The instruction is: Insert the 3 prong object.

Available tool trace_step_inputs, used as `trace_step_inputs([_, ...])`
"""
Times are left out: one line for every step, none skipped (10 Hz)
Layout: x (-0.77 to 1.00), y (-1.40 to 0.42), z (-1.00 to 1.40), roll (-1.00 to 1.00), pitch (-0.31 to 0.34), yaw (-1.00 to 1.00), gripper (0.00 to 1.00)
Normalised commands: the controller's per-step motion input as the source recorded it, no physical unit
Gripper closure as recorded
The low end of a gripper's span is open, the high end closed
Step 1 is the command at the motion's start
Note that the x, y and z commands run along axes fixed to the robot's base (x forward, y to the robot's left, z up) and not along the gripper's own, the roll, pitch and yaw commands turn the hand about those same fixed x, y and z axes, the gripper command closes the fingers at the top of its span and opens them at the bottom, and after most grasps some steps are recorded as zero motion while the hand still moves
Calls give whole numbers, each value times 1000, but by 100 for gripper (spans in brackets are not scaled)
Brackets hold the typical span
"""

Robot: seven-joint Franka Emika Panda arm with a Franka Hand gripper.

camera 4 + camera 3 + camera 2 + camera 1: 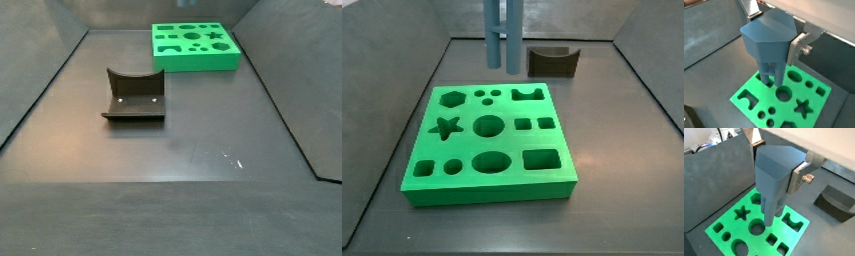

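A green board (489, 140) cut with shaped holes, among them a star (444, 127), circles, squares and a hexagon, lies on the dark floor of the work cell; in a side view the blue-grey three-prong object (502, 35) hangs upright above the board's far edge, its prongs pointing down and clear of the surface. In both wrist views the same object (774, 175) fills the centre, a broad faceted head narrowing to slim prongs whose tips hover over the board (751, 223) near a round hole (757, 229). The gripper (794, 47) is closed on the object's head, one flat silver finger (802, 44) pressed against its side, the opposite finger on the piece's other side. Right of the board, the dark L-shaped fixture (552, 61) stands apart near the back wall; in a side view taken from across the cell the fixture (134, 96) sits mid-floor, well apart from the board (195, 47), and the gripper is out of frame
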Motion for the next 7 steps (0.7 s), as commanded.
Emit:
trace_step_inputs([-140, 691, -886, 106, -83, -280, 100])
trace_step_inputs([-291, 857, -840, 116, -166, -23, 100])
trace_step_inputs([-237, 711, -946, 60, -100, -226, 100])
trace_step_inputs([-197, 60, -826, 41, -91, -949, 100])
trace_step_inputs([-83, 0, -740, 54, -29, -1000, 100])
trace_step_inputs([-26, 0, -586, 83, 0, -1000, 100])
trace_step_inputs([-194, 0, -354, 124, 39, -857, 100])
